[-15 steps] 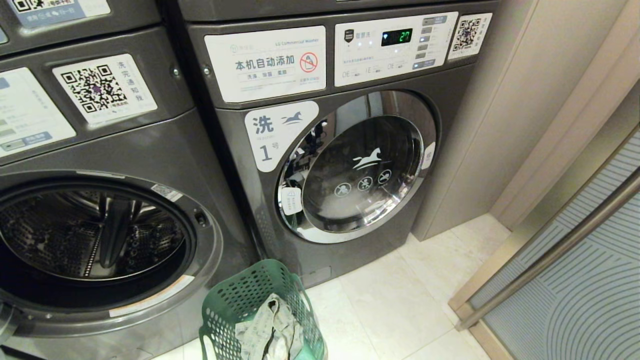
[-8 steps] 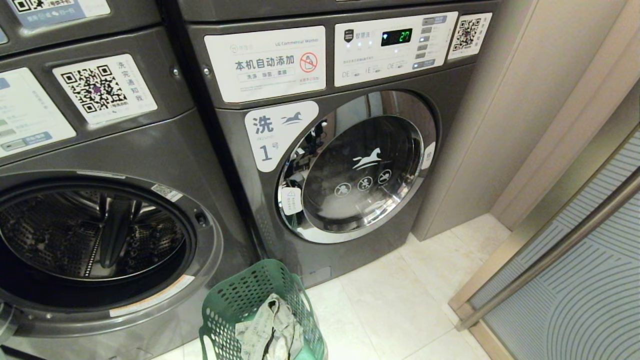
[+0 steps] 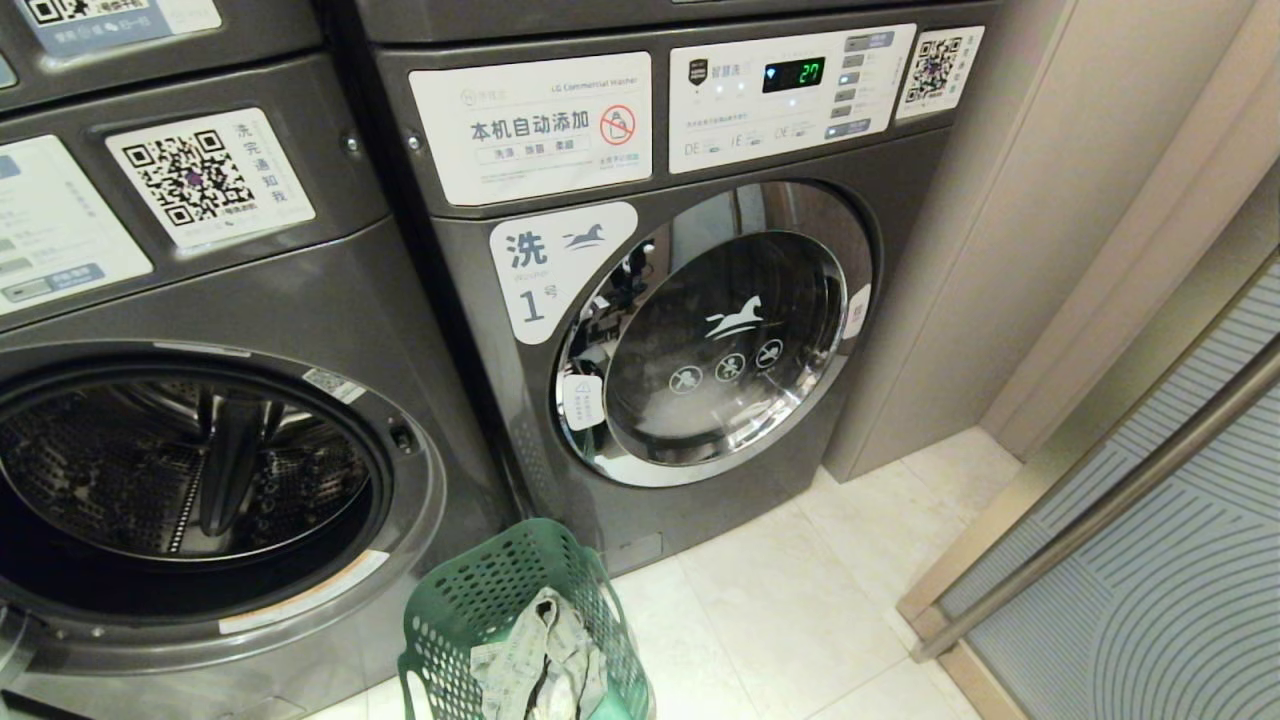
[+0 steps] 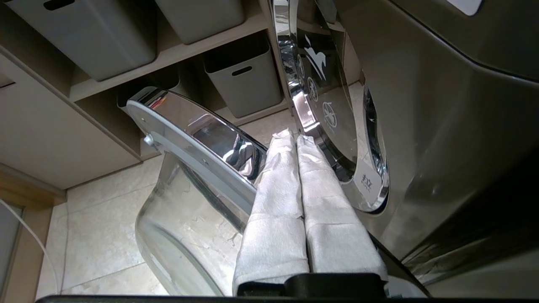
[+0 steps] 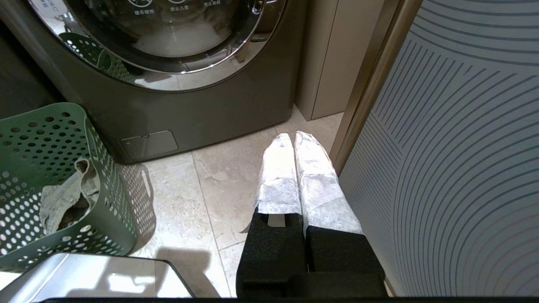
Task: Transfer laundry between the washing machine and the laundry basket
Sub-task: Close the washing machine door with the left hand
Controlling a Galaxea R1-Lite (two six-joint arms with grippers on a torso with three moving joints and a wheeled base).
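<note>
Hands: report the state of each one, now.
Left hand: closed, holding nothing, beside the open chrome-rimmed glass door.
Right hand: closed, holding nothing, above the pale tiled floor.

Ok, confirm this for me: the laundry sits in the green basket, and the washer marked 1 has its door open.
Not quite. The laundry does sit in the green basket, but the washer marked 1 has its door shut, as the head view shows. The open one is the washing machine to its left.
</note>
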